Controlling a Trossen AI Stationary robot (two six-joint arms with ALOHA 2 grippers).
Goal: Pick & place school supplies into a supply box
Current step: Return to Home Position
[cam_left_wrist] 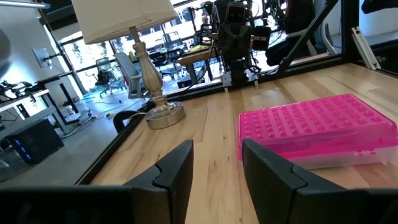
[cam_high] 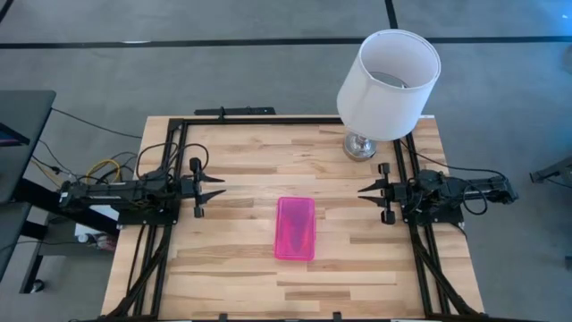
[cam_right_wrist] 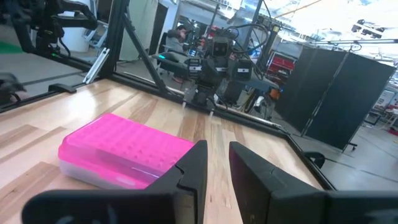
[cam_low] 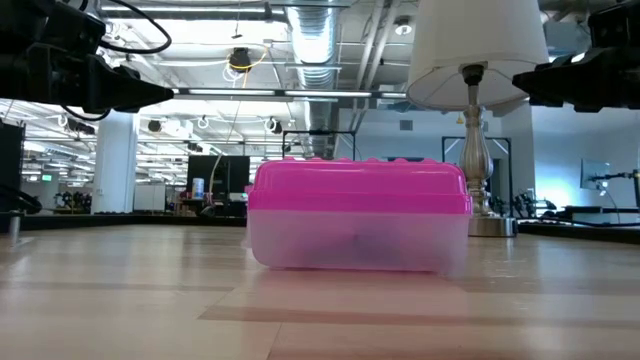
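Note:
The supply box (cam_high: pixel 295 228), a clear case with its bright pink lid shut, lies flat on its base in the middle of the wooden table; it also shows in the low view (cam_low: pixel 358 215) and in both wrist views (cam_left_wrist: pixel 317 124) (cam_right_wrist: pixel 124 152). No school supplies show on the table; whether any are inside the box cannot be told. My left gripper (cam_high: pixel 219 188) (cam_left_wrist: pixel 217 146) hovers level at the table's left side, open, pointing toward the box. My right gripper (cam_high: pixel 362 190) (cam_right_wrist: pixel 217 146) hovers level at the right side, open by a narrower gap. Neither touches anything.
A table lamp with a white shade (cam_high: pixel 389 72) stands on its metal foot (cam_high: pixel 360 146) at the far right, close to my right arm. A black frame (cam_high: pixel 232 116) runs around the table's edge. Bare wood lies around the box.

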